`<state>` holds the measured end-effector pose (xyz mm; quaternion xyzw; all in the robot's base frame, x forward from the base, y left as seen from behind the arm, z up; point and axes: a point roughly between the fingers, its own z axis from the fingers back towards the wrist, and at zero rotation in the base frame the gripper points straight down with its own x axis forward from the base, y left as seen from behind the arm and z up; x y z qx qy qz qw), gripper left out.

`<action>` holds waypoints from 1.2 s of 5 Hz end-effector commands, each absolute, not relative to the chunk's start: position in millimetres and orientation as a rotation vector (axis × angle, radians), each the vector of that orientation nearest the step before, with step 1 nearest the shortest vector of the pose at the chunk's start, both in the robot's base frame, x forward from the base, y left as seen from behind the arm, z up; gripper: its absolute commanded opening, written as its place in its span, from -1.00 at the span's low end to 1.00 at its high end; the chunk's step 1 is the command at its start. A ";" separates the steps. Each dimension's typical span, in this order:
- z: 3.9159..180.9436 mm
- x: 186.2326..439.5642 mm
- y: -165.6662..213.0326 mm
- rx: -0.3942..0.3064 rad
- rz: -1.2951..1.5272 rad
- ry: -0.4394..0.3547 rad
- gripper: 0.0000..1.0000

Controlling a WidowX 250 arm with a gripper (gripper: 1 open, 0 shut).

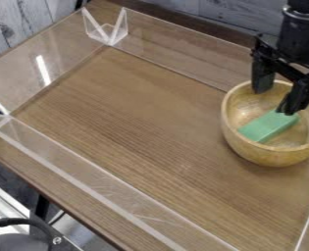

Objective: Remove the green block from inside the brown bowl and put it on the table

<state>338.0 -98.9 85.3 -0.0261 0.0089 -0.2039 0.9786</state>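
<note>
The brown bowl (pixel 270 147) sits at the right edge of the table (pixel 143 127). Inside it lies the green block (pixel 271 125), flat and angled, resting against the bowl's inner slope. My black gripper (pixel 282 86) hangs pointing down over the bowl's far rim, just above and behind the block. Its two fingers stand apart, open, with nothing between them. The right finger's tip dips to the block's upper end; whether it touches I cannot tell.
Low clear acrylic walls (pixel 65 162) edge the tabletop. A clear acrylic bracket (pixel 104 27) stands at the far left corner. Bare wood stretches to the left of the bowl. The bowl lies close to the right wall.
</note>
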 end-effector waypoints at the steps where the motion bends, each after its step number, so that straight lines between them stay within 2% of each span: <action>1: 96.4 345.0 -97.1 -0.061 -0.410 -0.027 1.00; 2: 98.0 344.5 -95.8 -0.065 -0.416 -0.033 1.00; 6: 68.8 354.1 -96.4 -0.066 -0.408 -0.003 1.00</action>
